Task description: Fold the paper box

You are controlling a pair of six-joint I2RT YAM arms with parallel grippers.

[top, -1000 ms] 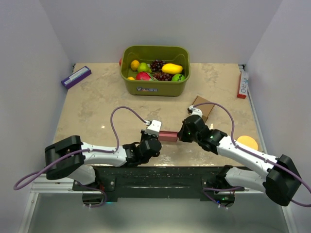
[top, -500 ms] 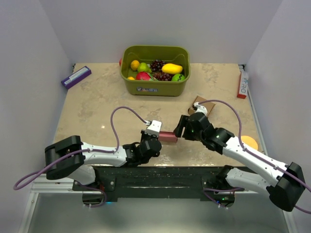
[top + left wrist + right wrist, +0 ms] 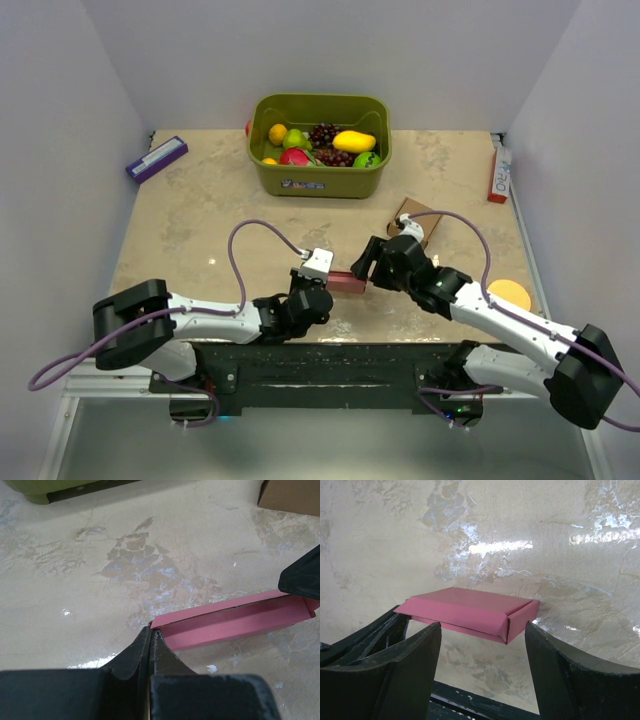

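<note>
Paper box (image 3: 347, 281) is noted at the near middle of the desk (image 3: 200, 220), between the two arms and apparently lifted slightly off the surface. Left hand (image 3: 326, 278) is closed, with a thin edge at the box's left end pinched between its fingertips (image 3: 135, 655). Right hand (image 3: 482, 630) is spread wide, lined up just short of the box's right end; nothing is gripped by it.

The end flap there looks folded in but not pressed flat. Step judged: the right end is to be squared. The left pinch is best used as a fixed anchor. The right fingers are best closed slowly and squarely across the end, so that the thin card is creased along its scores, not crushed or dragged out of the left grip.
</note>
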